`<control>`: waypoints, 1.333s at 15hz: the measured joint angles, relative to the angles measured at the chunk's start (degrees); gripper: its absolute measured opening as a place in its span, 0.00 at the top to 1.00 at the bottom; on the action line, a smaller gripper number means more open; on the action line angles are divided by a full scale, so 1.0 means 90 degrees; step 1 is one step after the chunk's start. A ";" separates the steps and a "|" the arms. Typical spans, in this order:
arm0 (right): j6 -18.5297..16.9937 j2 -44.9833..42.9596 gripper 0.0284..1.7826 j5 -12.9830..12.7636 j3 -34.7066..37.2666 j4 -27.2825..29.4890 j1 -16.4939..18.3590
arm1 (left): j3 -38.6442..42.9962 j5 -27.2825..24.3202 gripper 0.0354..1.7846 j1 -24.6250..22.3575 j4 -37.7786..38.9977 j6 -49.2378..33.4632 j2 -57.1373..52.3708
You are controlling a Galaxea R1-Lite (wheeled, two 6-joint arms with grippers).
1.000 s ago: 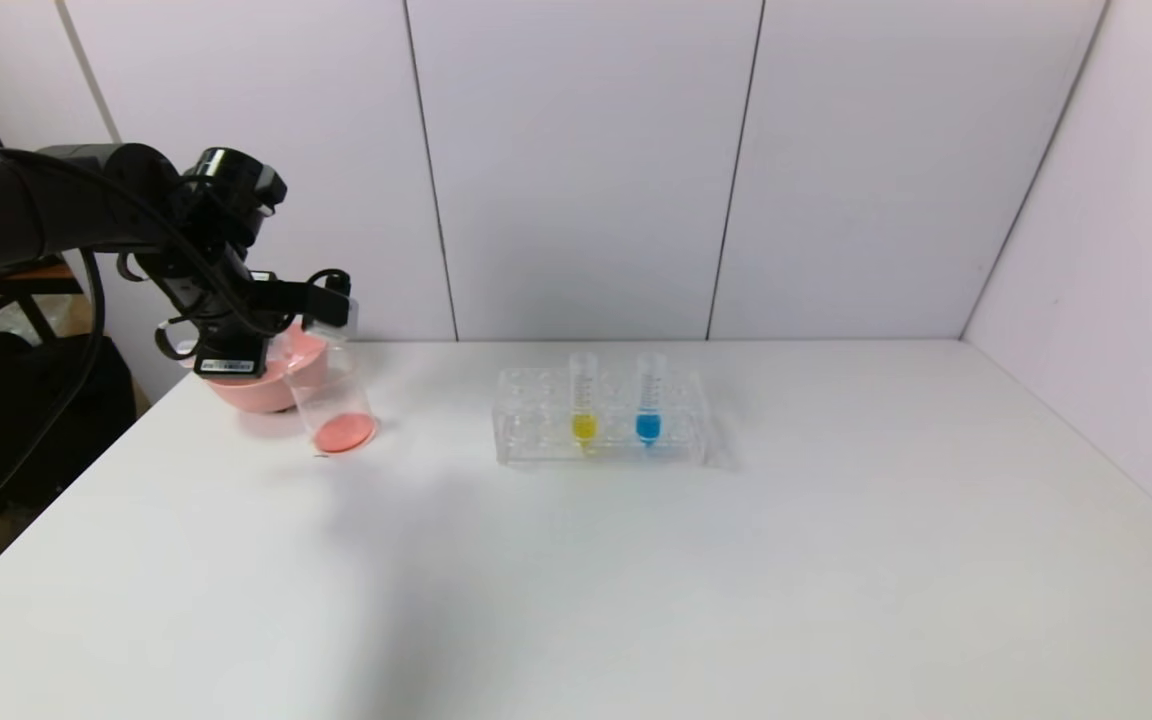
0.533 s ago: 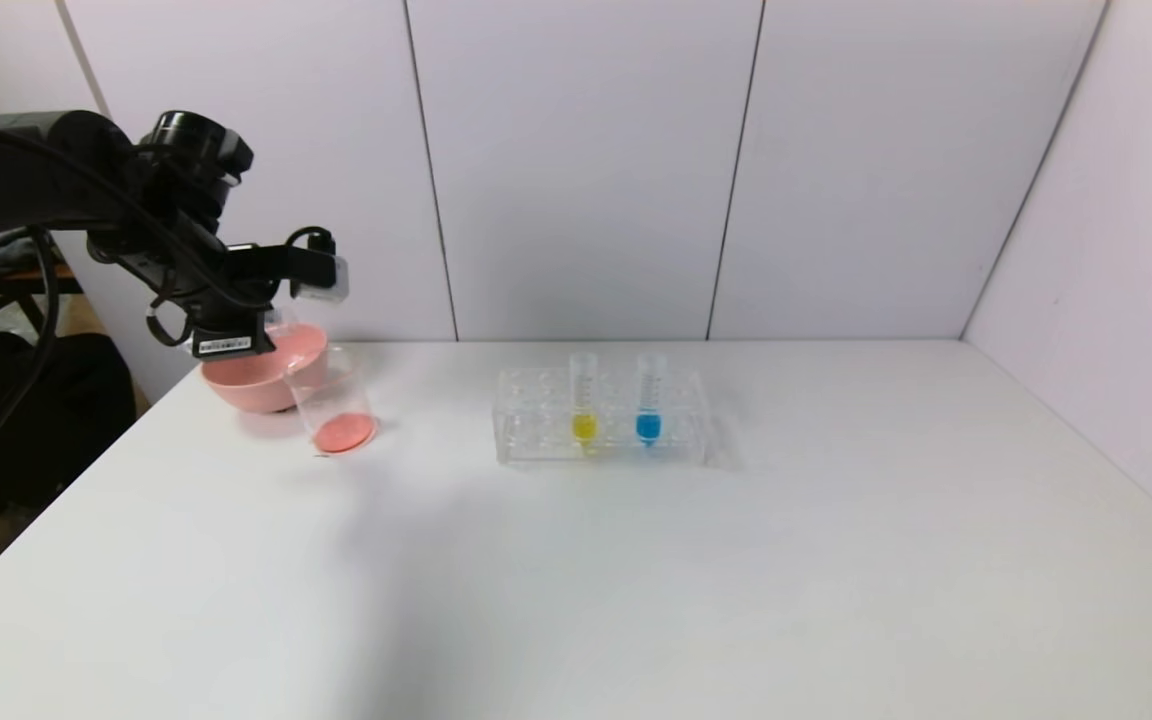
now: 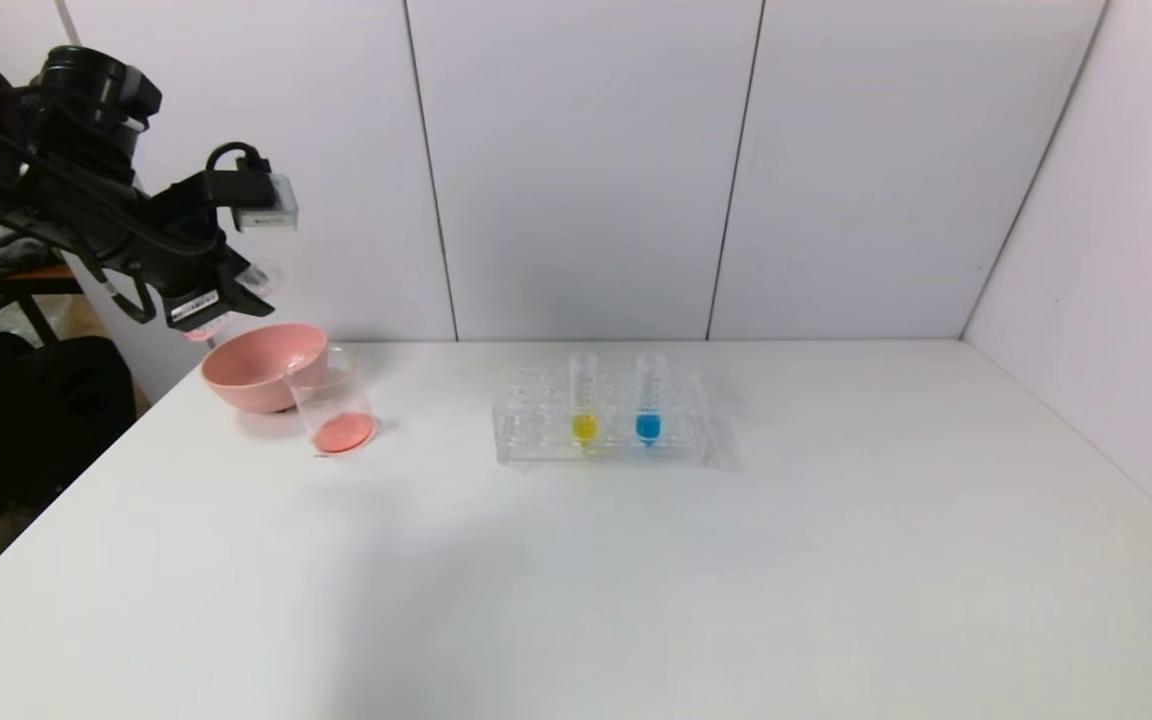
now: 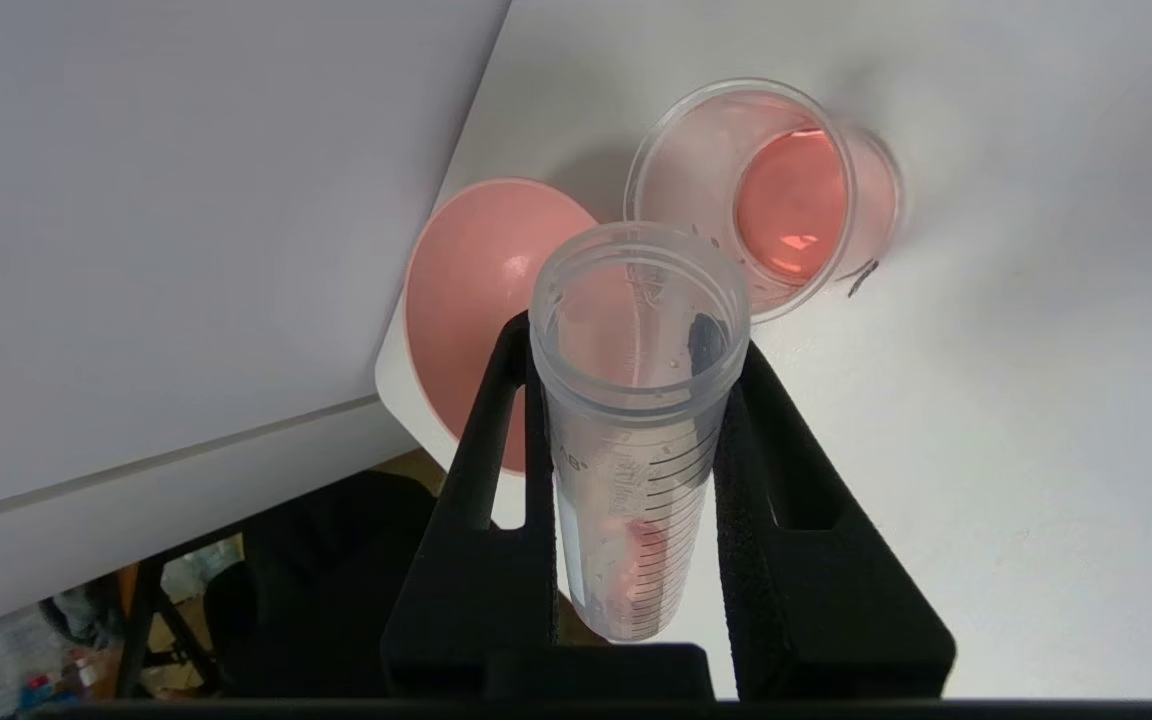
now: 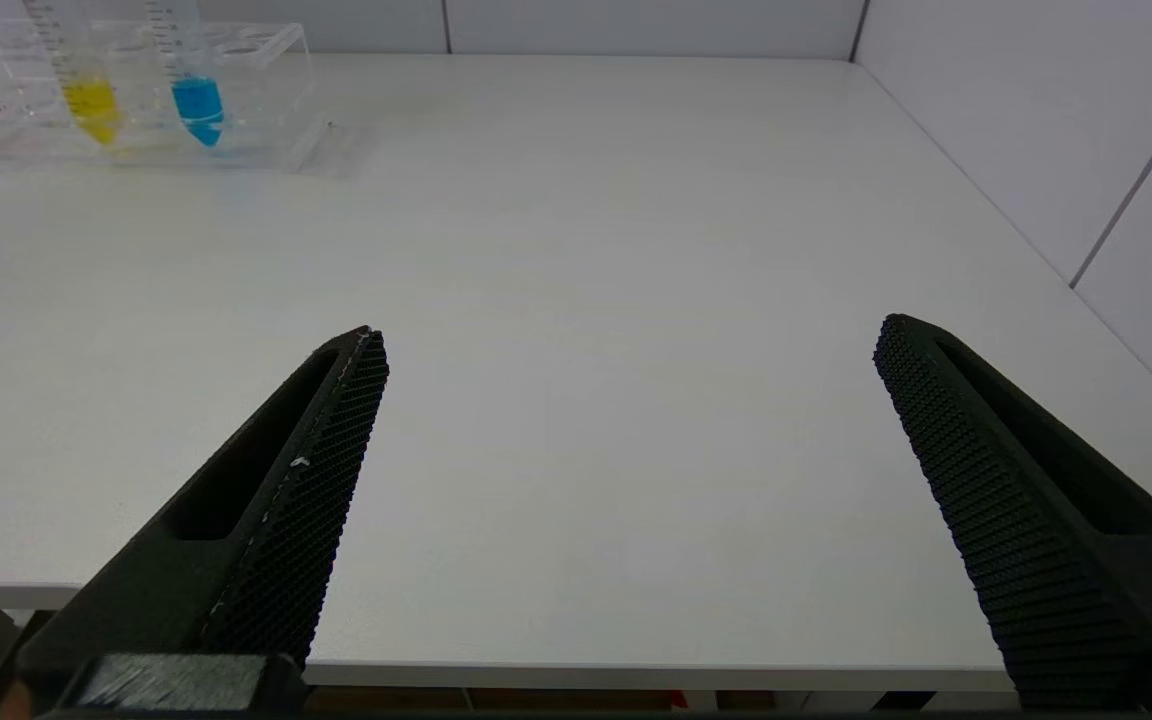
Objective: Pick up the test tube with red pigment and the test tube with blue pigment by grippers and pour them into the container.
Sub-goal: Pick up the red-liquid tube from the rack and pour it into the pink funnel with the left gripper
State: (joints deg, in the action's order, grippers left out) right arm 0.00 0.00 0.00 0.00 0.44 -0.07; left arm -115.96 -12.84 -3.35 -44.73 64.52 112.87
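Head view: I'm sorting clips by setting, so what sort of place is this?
Probably a mock lab bench: a white table with a clear tube rack of graduated tubes, a glass beaker, and plain white wall panels.

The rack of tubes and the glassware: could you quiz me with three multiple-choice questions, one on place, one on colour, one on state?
1. Where is the container?
A. touching the pink bowl
B. inside the tube rack
C. at the table's right edge

2. Which liquids stand in the rack?
A. red, green
B. yellow, blue
C. blue only

3. The left gripper is:
A. open, empty
B. shut on the test tube with red pigment
C. out of view

Answers: 1 A, its glass overlaps the bowl's rim; 2 B, two tubes show those colours; 3 B, both fingers clamp the tube.
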 joint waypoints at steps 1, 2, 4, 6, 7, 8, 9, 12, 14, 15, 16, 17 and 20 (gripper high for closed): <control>0.0000 0.0000 0.00 0.0000 0.0000 0.0000 0.0000 | 0.0003 -0.0169 0.76 -0.0049 0.0012 -0.0187 -0.0041; 0.0000 0.0000 0.00 0.0000 0.0000 0.0000 0.0003 | 0.0005 -0.0349 0.76 -0.0087 0.0046 -0.0438 -0.0080; 0.0000 0.0000 0.00 0.0000 0.0000 0.0000 0.0000 | 0.0092 -0.0772 0.76 -0.0114 0.0419 -0.1168 -0.0156; 0.0000 0.0000 0.00 0.0000 0.0000 0.0000 0.0000 | 0.0184 -0.1002 0.76 -0.0114 0.1108 -0.1979 -0.0194; 0.0000 0.0000 0.00 0.0000 0.0000 0.0000 -0.0003 | 0.0205 -0.1020 0.76 -0.0111 0.1329 -0.2300 -0.0206; 0.0000 0.0000 0.00 0.0000 0.0000 0.0000 -0.0003 | 0.0214 -0.1042 0.76 -0.0108 0.1430 -0.2576 -0.0215; 0.0000 0.0000 0.00 0.0000 0.0000 0.0000 0.0000 | 0.0223 -0.1078 0.76 -0.0111 0.1518 -0.2897 -0.0218; 0.0000 0.0000 0.00 0.0000 0.0000 0.0000 0.0003 | 0.0316 -0.1151 0.76 -0.0257 0.1596 -0.3618 -0.0203; 0.0000 0.0000 0.00 0.0000 0.0000 0.0000 0.0000 | 0.0469 -0.1379 0.76 -0.0398 0.1617 -0.4053 -0.0175; 0.0000 0.0000 0.00 0.0000 0.0000 0.0000 0.0000 | 0.0581 -0.1552 0.76 -0.0493 0.1705 -0.4264 -0.0138; 0.0000 0.0000 0.00 0.0000 0.0000 0.0000 0.0000 | 0.0702 -0.1704 0.76 -0.0601 0.1877 -0.4352 -0.0089; 0.0000 0.0000 0.00 0.0000 0.0000 0.0000 0.0003 | 0.0840 -0.1869 0.76 -0.0726 0.2171 -0.4393 -0.0034; 0.0000 0.0000 0.00 -0.0003 0.0000 0.0000 -0.0003 | 0.1326 -0.2239 0.76 -0.0950 0.3329 -0.4833 0.0126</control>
State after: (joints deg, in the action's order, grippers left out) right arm 0.00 0.00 -0.02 0.00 0.44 -0.10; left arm -104.02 -32.99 -11.90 -14.76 21.03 114.01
